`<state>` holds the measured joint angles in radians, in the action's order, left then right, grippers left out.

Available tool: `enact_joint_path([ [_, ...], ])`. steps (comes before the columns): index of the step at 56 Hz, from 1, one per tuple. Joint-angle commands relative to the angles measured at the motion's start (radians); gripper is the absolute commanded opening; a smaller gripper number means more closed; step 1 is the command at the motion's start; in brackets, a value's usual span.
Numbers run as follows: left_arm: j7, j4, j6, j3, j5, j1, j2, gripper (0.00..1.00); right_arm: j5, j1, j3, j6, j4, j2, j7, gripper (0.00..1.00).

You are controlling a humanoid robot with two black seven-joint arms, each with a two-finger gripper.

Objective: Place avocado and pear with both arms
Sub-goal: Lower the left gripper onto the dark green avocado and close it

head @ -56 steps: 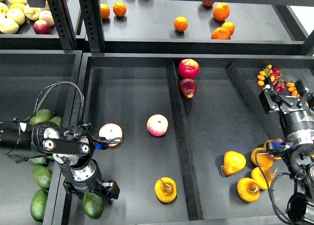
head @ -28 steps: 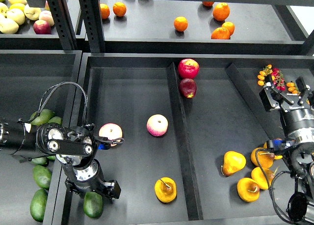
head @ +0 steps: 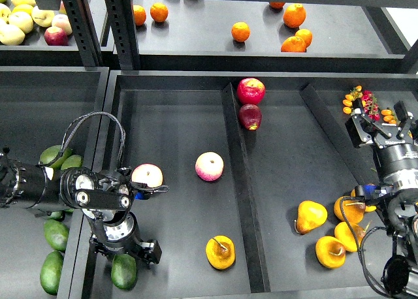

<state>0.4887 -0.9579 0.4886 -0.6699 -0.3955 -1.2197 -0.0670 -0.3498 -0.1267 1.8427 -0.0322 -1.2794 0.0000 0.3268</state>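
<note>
A dark green avocado [head: 124,271] lies at the front left of the big tray's left compartment [head: 173,132]. My left gripper [head: 124,251] points down just above it, its two fingers spread wide on either side of the fruit's top, not clamping it. A golden pear [head: 221,252] lies in the same compartment, to the right. Several more pears [head: 311,216] lie in the middle compartment at the front right. My right gripper [head: 382,125] is open and empty at the far right, above those pears.
More avocados [head: 51,271] lie in the left tray. Two pink-yellow apples [head: 209,166] are in the left compartment, and red apples [head: 251,90] are behind the divider [head: 238,181]. Small orange and red fruits [head: 360,102] sit by my right gripper. Oranges [head: 240,31] lie on the back shelf.
My left arm's elbow has swung right and lower while its gripper stays over the avocado, which has barely moved. My right gripper has barely moved.
</note>
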Motion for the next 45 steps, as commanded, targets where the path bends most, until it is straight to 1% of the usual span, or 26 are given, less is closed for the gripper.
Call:
enact_joint_path([
  [1,0.000,0.013,0.000,-0.002,0.000,0.008,0.003,0.99,0.000,-0.001,-0.002,0.001,0.000,0.000,0.000,1.00],
  [10,0.000,0.047,0.000,-0.002,0.001,0.023,0.012,0.99,0.000,-0.005,-0.003,0.003,0.000,0.000,0.000,1.00],
  [16,0.000,0.048,0.000,-0.002,0.001,0.025,0.013,0.98,0.000,-0.005,-0.003,0.003,0.002,0.000,0.000,1.00],
  [17,0.000,0.050,0.000,-0.002,0.001,0.026,0.013,0.97,0.000,-0.007,-0.003,0.003,0.002,0.000,0.000,1.00],
  [29,0.000,0.053,0.000,-0.002,0.001,0.042,0.013,0.93,0.000,-0.007,-0.003,0.008,0.002,0.000,0.000,1.00],
  [45,0.000,0.054,0.000,-0.002,0.014,0.063,0.013,0.85,0.000,-0.008,-0.003,0.008,0.000,0.000,0.000,1.00],
])
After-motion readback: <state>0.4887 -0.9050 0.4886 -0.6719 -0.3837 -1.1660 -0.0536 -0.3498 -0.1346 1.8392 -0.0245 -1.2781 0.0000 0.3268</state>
